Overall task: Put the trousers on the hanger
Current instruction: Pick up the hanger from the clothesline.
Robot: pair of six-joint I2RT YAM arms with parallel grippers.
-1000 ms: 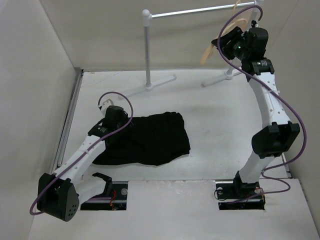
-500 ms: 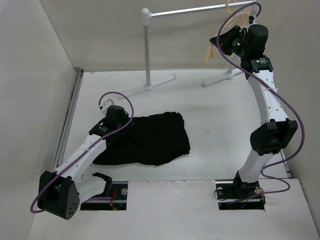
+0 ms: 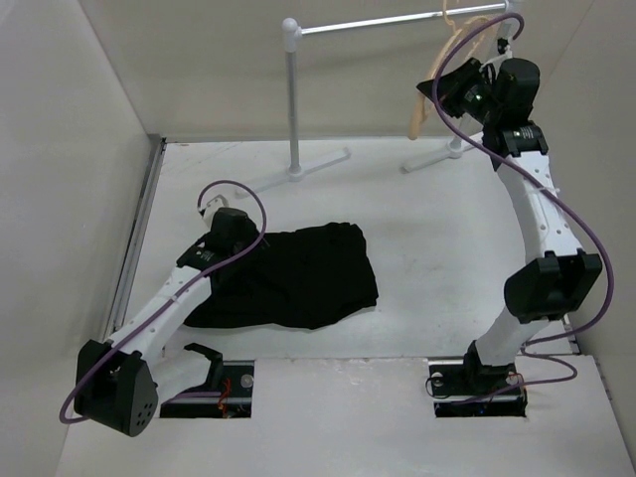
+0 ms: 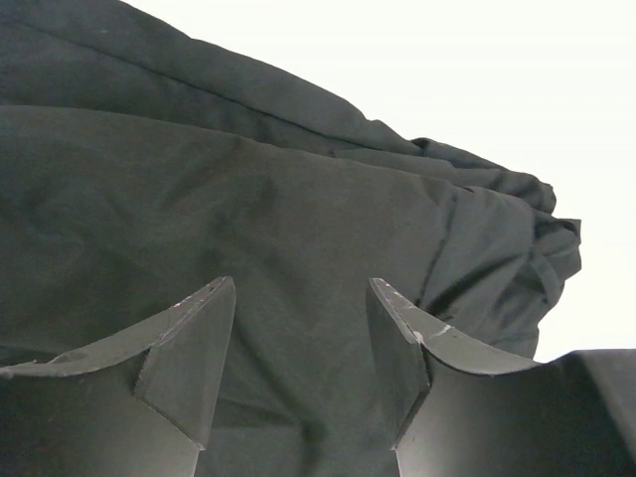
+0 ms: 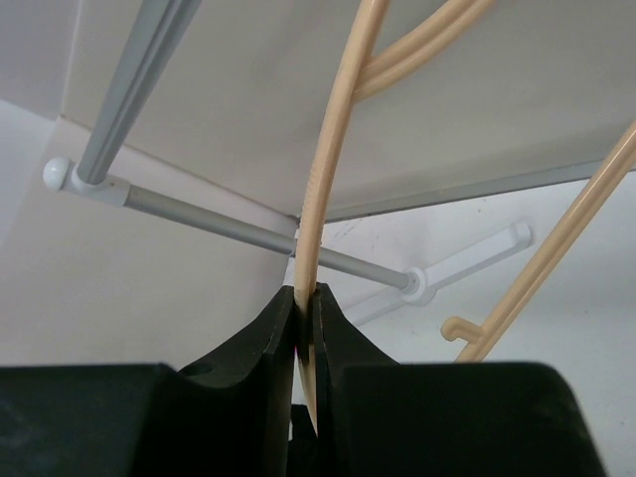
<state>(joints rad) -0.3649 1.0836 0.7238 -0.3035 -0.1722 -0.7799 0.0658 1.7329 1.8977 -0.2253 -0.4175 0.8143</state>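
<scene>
The black trousers [image 3: 298, 273] lie crumpled on the white table, left of centre. They fill the left wrist view [image 4: 248, 219]. My left gripper [image 3: 231, 231] sits at their left edge, open, its jaws [image 4: 301, 338] spread just over the fabric. The tan hanger [image 3: 429, 99] hangs at the right end of the rail [image 3: 388, 22], high at the back. My right gripper [image 3: 449, 87] is shut on the hanger's thin tan bar [image 5: 316, 199], the bar pinched between the black fingers [image 5: 338, 328]. The hook is in sight at the rail, above the gripper.
The white-and-grey rail stand has a post [image 3: 292, 99] and white feet [image 3: 323, 164] on the table at the back. White walls close in on the left, back and right. A purple cable [image 3: 467, 60] loops round the right wrist.
My right gripper has risen slightly with the hanger, towards the rail. The left arm and the trousers have not moved.
</scene>
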